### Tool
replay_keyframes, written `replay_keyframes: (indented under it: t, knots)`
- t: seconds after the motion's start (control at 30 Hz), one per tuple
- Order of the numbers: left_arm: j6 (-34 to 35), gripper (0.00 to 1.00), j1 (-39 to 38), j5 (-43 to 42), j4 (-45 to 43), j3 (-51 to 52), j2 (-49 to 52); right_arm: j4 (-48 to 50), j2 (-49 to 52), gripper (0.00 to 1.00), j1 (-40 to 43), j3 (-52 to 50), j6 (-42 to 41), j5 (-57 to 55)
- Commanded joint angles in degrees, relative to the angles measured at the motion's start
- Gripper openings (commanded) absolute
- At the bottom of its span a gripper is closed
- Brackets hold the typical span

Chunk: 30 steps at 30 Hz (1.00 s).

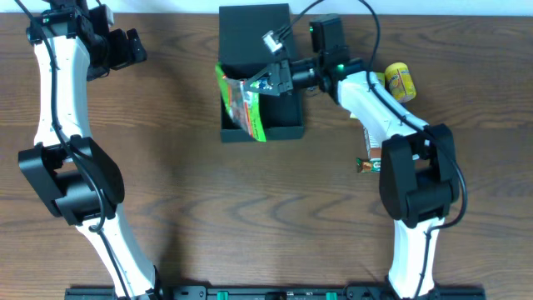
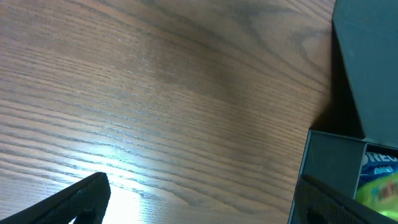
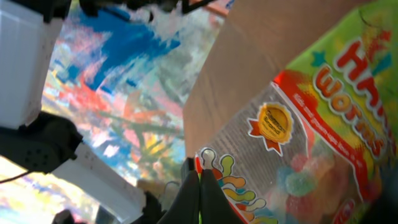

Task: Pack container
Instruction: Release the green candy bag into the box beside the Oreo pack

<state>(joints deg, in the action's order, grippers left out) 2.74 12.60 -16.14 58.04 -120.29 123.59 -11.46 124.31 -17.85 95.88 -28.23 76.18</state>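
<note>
Pinching green gummy-worm bag [image 1: 244,104] tight between right fingers [image 3: 191,198], above container [image 1: 287,117] at far edge of bench [image 1: 208,208]; holding nothing with wide-open left fingers [image 2: 81,199] near far-left corner.

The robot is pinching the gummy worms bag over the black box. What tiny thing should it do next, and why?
Probably lower the gummy worms bag a little deeper toward the black box's middle before letting go. The right fingers are shut on its edge, and it hangs tilted over the box's left side, not lying flat.
</note>
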Motion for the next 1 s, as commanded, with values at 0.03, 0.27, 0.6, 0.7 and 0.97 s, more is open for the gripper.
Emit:
replay_keyframes:
  t: [0.03,0.27,0.6,0.7,0.97]
  knots:
    - [-0.2,0.96,0.3,0.0,0.0,0.2,0.8,5.0,-0.9,0.01,0.0,0.8,-5.1,2.8]
    - [-0.2,0.96,0.3,0.0,-0.2,0.2,0.8,6.8,-0.9,0.01,0.0,0.8,-7.0,2.3]
    - [-0.2,0.95,0.3,-0.4,-1.1,0.2,0.8,1.9,4.3,0.99,4.2,0.8,-14.1,-0.9]
    - [-0.2,0.95,0.3,-0.4,-1.1,0.2,0.8,0.9,6.2,0.99,6.6,0.8,-17.6,1.0]
    - [-0.2,0.95,0.3,-0.4,-0.5,0.2,0.8,0.8,4.5,0.99,7.4,0.8,-15.5,-13.0]
